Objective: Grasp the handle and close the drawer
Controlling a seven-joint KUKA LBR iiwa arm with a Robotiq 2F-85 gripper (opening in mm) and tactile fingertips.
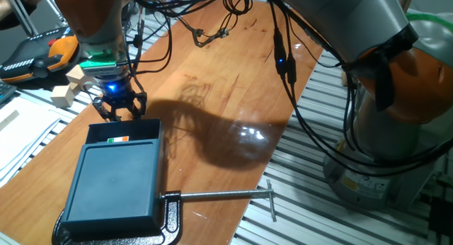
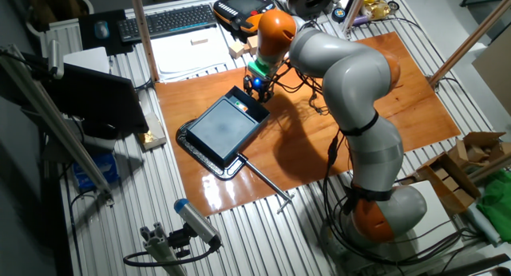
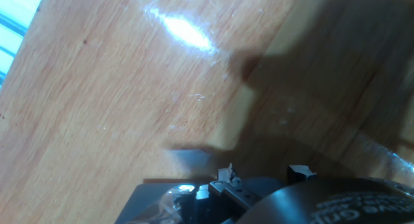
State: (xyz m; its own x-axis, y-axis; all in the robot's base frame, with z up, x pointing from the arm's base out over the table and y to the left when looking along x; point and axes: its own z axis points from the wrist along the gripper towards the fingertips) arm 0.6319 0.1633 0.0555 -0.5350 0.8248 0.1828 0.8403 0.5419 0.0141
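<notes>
The dark teal drawer point(image 1: 153, 132) sticks a short way out of the far end of its flat-topped box point(image 1: 113, 181), and a small orange and green thing lies in the open strip. My gripper point(image 1: 122, 110) hangs right at the drawer's narrow front wall, fingers pointing down and jaws closed on it. The handle is hidden behind the fingers. The other fixed view shows the gripper point(image 2: 255, 86) at the drawer's far end point(image 2: 244, 104). The hand view shows the wooden tabletop point(image 3: 129, 88) in shadow, with the fingers and the dark box at the bottom.
A black clamp point(image 1: 170, 218) with a long silver rod point(image 1: 219, 195) pins the box to the table's near edge. Wooden blocks point(image 1: 67, 93) and an orange pendant point(image 1: 35, 57) lie left of the gripper. Cables point(image 1: 212, 25) hang across the far side of the table.
</notes>
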